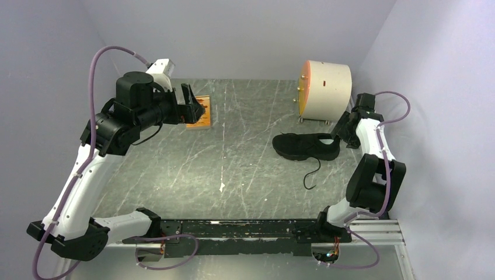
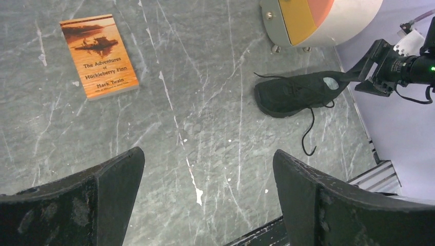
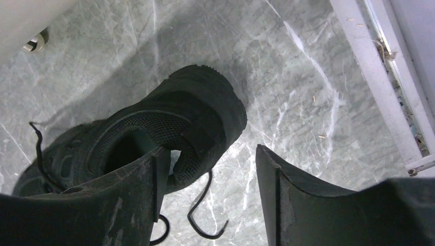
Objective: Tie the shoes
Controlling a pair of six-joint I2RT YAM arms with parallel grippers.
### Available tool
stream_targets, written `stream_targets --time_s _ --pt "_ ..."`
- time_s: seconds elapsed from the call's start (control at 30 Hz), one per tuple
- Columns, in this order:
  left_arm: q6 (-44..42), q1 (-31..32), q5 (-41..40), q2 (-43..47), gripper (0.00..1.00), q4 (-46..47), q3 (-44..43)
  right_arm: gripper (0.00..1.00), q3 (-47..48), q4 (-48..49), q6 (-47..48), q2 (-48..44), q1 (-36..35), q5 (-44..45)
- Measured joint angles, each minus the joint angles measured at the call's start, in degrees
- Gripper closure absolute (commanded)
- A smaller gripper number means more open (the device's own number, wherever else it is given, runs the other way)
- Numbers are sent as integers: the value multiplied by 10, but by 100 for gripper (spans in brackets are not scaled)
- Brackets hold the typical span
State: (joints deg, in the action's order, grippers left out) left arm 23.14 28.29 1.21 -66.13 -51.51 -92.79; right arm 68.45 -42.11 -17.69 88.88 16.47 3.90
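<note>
The shoe is a black low-top sneaker lying at the right of the table, toe to the left and heel to the right. Its laces are untied, and one loose end trails toward the near edge. My right gripper is at the heel. In the right wrist view one finger sits inside the shoe opening, while the other stands clear outside the heel collar, leaving a gap where the lace shows. My left gripper hovers open high over the far left, holding nothing.
An orange paperback book lies at the far left, below the left gripper. A white drum with an orange face stands just behind the shoe. Walls close in on three sides. A metal rail runs along the table's right edge.
</note>
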Motion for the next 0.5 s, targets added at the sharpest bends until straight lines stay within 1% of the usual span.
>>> stream_targets --time_s 0.13,0.27,0.4,0.43,0.5 --pt "-11 14 -21 -1 0 -8 -6 40 -4 10 13 10 0 -2" --pt "-19 20 -38 0 0 -12 -7 39 -24 21 24 16 -5 3" --pt "-24 25 -47 0 0 -12 -7 38 -45 40 38 29 -35 26" --pt "-24 26 -49 0 0 -12 -7 40 -49 47 41 34 -43 33" --pt "-24 28 -49 0 0 -13 -7 47 -49 53 43 43 -54 42"
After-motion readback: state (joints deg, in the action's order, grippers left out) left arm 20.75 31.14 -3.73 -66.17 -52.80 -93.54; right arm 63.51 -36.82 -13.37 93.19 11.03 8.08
